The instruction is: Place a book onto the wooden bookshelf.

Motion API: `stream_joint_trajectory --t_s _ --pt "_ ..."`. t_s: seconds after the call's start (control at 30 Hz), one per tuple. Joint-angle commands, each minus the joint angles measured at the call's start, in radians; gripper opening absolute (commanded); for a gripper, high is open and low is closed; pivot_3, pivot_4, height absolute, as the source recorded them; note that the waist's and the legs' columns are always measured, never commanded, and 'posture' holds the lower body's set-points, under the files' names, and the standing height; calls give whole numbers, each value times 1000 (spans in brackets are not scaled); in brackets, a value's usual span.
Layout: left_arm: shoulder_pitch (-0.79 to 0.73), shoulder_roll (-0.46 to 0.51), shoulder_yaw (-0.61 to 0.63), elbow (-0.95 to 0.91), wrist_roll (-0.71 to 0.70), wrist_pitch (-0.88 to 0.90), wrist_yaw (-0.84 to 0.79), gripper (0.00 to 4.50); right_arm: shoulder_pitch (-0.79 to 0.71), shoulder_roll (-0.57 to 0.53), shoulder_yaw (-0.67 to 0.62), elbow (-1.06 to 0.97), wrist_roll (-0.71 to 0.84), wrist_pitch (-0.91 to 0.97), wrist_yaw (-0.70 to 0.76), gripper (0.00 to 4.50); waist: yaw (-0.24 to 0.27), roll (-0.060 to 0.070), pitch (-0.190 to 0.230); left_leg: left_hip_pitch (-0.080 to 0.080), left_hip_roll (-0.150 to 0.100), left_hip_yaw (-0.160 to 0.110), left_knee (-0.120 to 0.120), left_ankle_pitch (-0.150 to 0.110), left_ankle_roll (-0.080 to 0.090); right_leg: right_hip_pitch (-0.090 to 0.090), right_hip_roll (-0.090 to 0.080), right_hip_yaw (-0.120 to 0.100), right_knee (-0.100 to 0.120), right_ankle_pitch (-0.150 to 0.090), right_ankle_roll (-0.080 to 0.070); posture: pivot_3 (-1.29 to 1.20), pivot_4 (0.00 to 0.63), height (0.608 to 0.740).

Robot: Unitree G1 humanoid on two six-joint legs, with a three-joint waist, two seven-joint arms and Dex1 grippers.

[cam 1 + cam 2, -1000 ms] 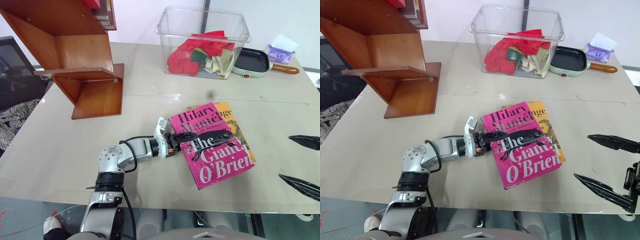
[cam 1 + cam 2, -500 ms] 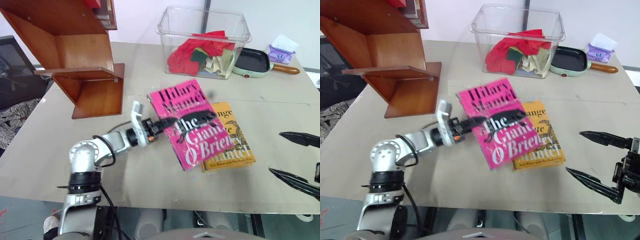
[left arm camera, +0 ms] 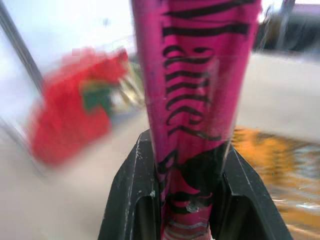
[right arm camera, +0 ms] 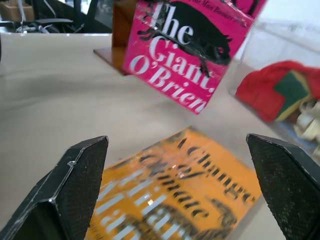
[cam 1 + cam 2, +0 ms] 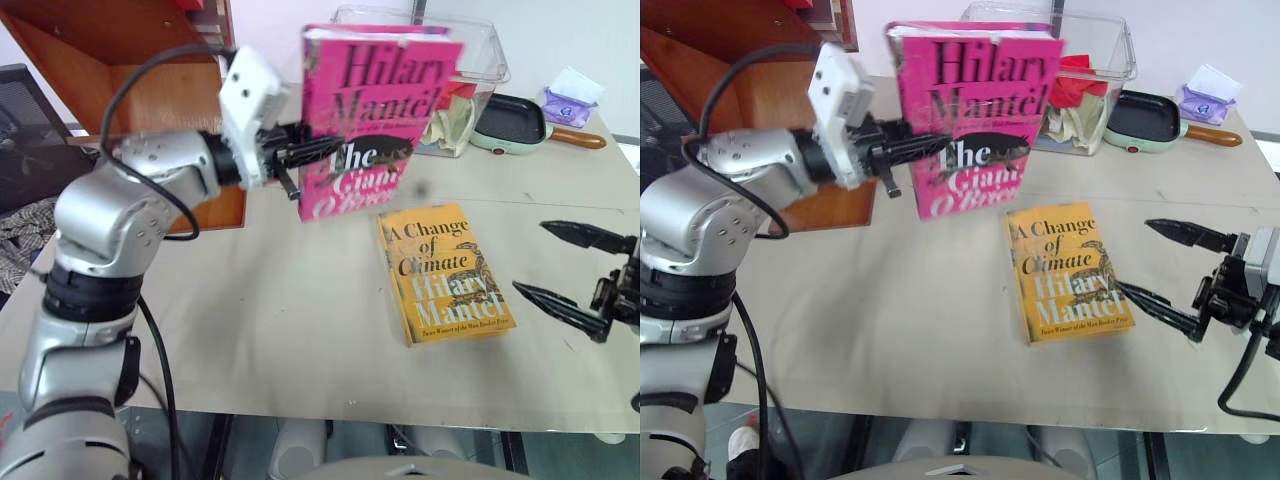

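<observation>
The pink book (image 5: 380,70) hangs upright in the air above the table, its cover facing me. My left gripper (image 5: 395,150) is shut on its lower half, one black finger across the cover and the other behind it. In the left wrist view the book (image 3: 195,75) stands edge-on between the two fingers. The wooden bookshelf (image 5: 90,30) rises at the back left, just behind my left arm. My right gripper (image 5: 530,260) is open and empty at the right, level with the table. It points at the yellow-orange book (image 5: 445,275).
The yellow-orange book lies flat at centre right. A clear bin of cloths (image 5: 475,75) stands behind the pink book. Right of it sit a green pan (image 5: 510,120) and a purple tissue pack (image 5: 565,100). A black chair (image 5: 20,130) is off the table's left edge.
My left arm has lifted the pink book off the yellow-orange one and swung it upright, up and to the left. My right gripper has come in from the right edge, still open.
</observation>
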Motion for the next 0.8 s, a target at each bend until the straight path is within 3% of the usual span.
stream_joint_trajectory --t_s 0.03,0.2,0.43,0.6,0.8 --pt "-194 68 -47 58 298 -241 -102 564 -70 13 13 51 -3 -47 -11 4500 -2 1 1 -1 0 0 0 0 0 0 0 0 0 0 0 0 150 714" --pt "-358 183 -84 250 509 -385 -302 564 -146 27 51 134 -34 -101 14 4500 -7 7 3 1 0 0 -2 0 1 -2 2 5 -1 1 5 0 150 714" --pt "-415 367 -90 342 666 -256 -609 564 -239 39 96 232 -72 -178 43 4500 -12 8 5 -14 0 0 1 0 0 -18 1 5 5 1 6 0 150 714" --pt "-349 471 -113 393 868 -292 -649 564 -334 38 133 303 -100 -220 55 4500 -10 8 6 -14 0 0 1 0 1 -18 1 4 4 1 6 0 150 714" --pt "-143 510 -66 347 926 -243 -637 564 -369 26 140 303 -84 -211 60 4500 -35 8 6 -12 0 1 1 0 1 -18 1 5 8 1 5 0 150 714"
